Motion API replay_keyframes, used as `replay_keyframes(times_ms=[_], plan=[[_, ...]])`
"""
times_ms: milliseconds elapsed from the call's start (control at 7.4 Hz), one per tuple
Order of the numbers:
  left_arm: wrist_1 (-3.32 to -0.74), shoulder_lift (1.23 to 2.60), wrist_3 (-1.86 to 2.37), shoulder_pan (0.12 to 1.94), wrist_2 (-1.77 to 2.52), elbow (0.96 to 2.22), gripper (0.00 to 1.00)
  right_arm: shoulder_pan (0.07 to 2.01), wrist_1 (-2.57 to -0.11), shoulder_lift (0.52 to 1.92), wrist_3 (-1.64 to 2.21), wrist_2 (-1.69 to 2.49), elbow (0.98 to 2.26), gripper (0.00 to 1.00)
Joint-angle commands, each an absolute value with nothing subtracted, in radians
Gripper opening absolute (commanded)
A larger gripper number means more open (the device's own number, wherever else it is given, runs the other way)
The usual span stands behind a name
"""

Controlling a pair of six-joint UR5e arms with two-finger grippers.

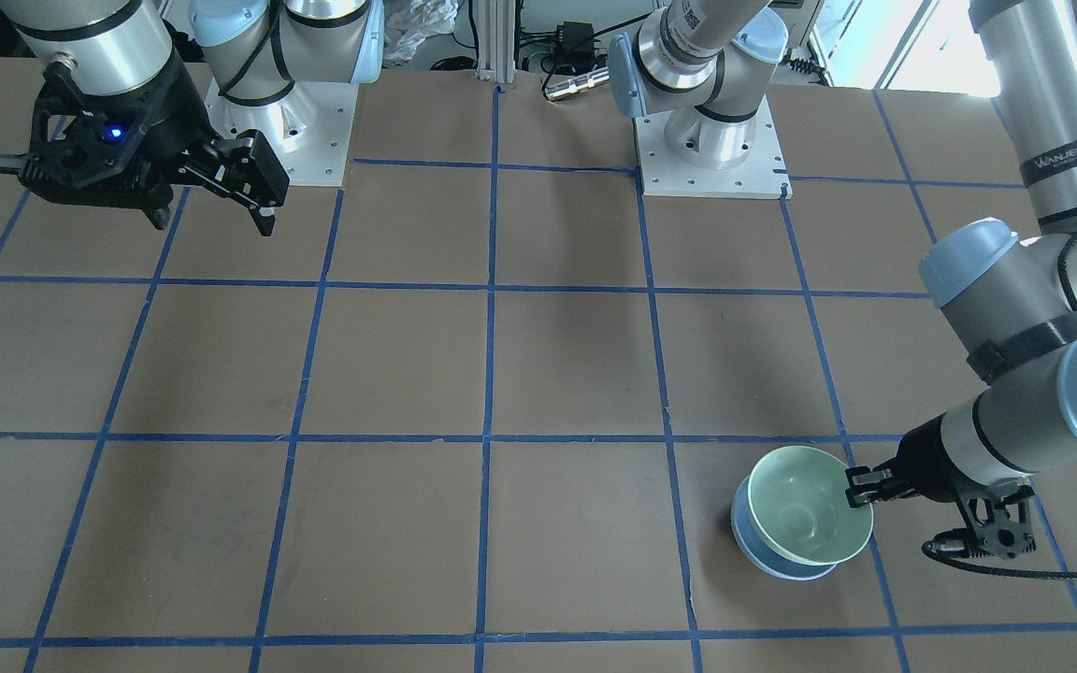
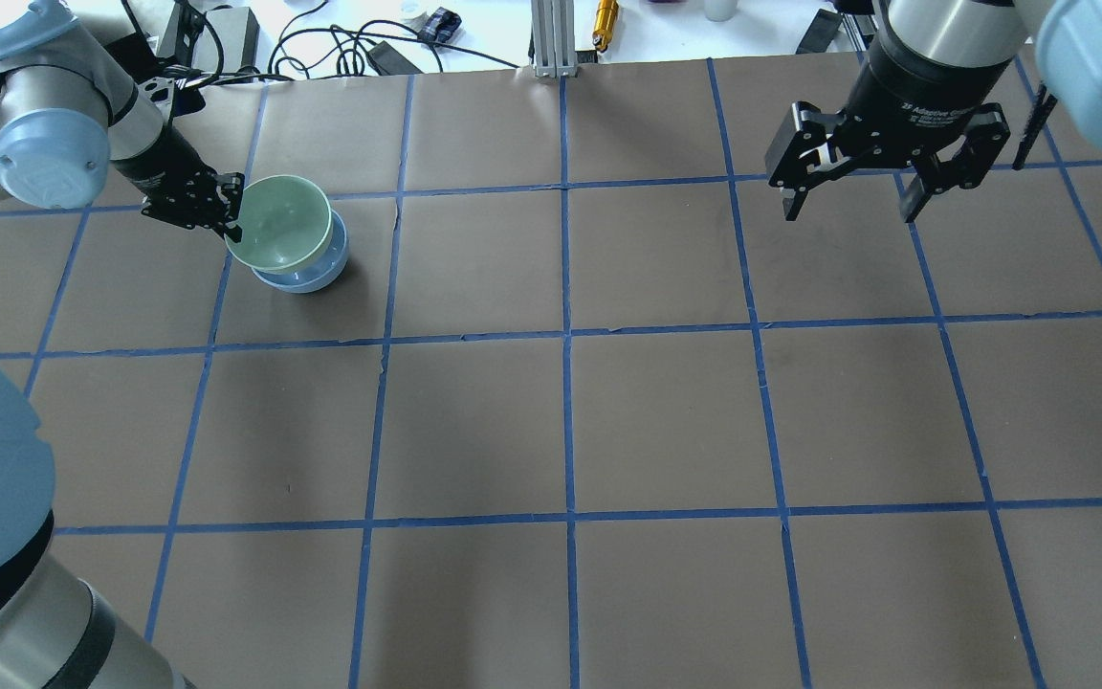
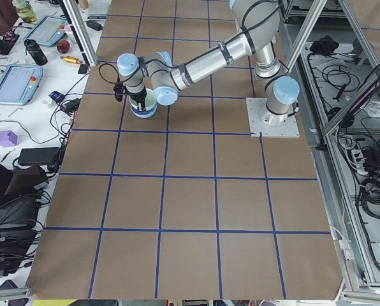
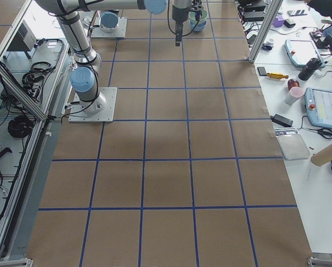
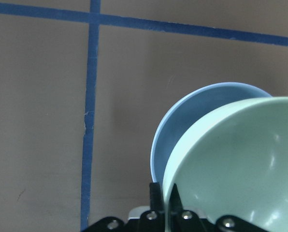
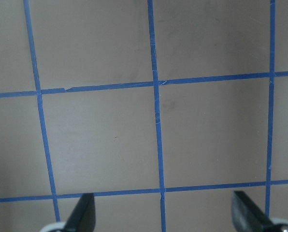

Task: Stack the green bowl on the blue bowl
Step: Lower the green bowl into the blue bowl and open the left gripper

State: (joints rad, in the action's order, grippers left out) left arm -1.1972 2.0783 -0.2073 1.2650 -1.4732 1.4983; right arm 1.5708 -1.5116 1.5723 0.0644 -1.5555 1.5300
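**Entry: green bowl over blue bowl, seating step under way**

1. Tabletop (image 2: 666, 411): brown, ruled into squares by blue tape. Both bowls lie near its far edge, on the robot's left half.

2. Right gripper (image 2: 849, 209): hangs above the tabletop's right half, well apart from the bowls. Its fingers are spread wide and hold nothing, and it has no part in this step.

3. Left gripper (image 1: 861, 488): reaches in low from the left end. Its fingers (image 5: 156, 193) are closed on the green bowl's rim, one inside the wall and one outside.

4. Blue bowl (image 2: 307, 277): upright on the tabletop. Only a crescent of its rim and wall shows from beneath the green one.

5. Green bowl (image 1: 810, 505): held mouth-up over the blue bowl. It overlaps most of it but sits off-centre toward the gripper and appears slightly tilted. Whether the two bowls already touch cannot be told.

Handling notes (judgement):
- Slide the green bowl toward the exposed blue crescent until the rims look concentric.
- Level it, then lower it slowly.
- Both bowls are glossy and hard, so a skewed descent could knock the lower bowl sideways or make the rim slip in the pinch.
- Release only once the bowl rests settled.
- Draw the inner finger straight up, clear of the wall, so the stack is not dragged.
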Motion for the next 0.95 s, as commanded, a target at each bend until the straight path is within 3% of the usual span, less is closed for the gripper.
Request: replay_keyframes(times_ms=[0, 270, 405, 811], plan=[[-1.197, 2.089, -0.207, 1.266, -1.471, 1.500, 0.03, 1.571, -1.513, 1.572, 0.064, -1.555, 1.529, 1.00], [-1.197, 2.094, -0.207, 1.266, -1.471, 1.503, 0.09, 1.571, -1.511, 1.572, 0.064, -1.555, 1.529, 1.00], [-1.195, 2.095, -0.206, 1.266, -1.473, 1.506, 0.24, 1.571, -1.511, 1.572, 0.064, -1.555, 1.529, 1.00], [-1.195, 2.102, -0.204, 1.266, -1.473, 1.502, 0.48, 1.571, -1.511, 1.572, 0.064, -1.555, 1.529, 1.00]])
